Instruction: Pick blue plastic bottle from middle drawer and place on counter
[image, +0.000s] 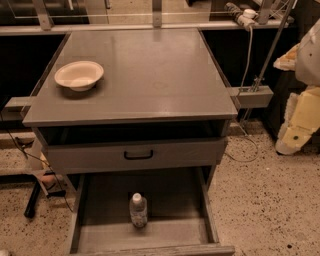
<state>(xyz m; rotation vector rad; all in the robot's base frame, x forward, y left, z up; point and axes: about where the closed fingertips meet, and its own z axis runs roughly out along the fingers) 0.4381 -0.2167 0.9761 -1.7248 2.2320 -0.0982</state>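
Observation:
The blue plastic bottle (138, 210) stands upright on the floor of the middle drawer (100, 237). It is clear, with a white cap and a pale label. The drawer is pulled out at the bottom of the view. The counter (150, 70) is the flat grey top of the cabinet above it. My gripper (291, 141) is the pale cream and yellow shape at the right edge. It hangs beside the cabinet over the floor, well to the right of the bottle and above it, and holds nothing that I can see.
A cream bowl (79, 75) sits on the counter's left side. A drawer front with a black handle (138, 155) juts out slightly above the middle drawer. Cables and a metal frame (255, 75) stand right of the cabinet. The floor is speckled stone.

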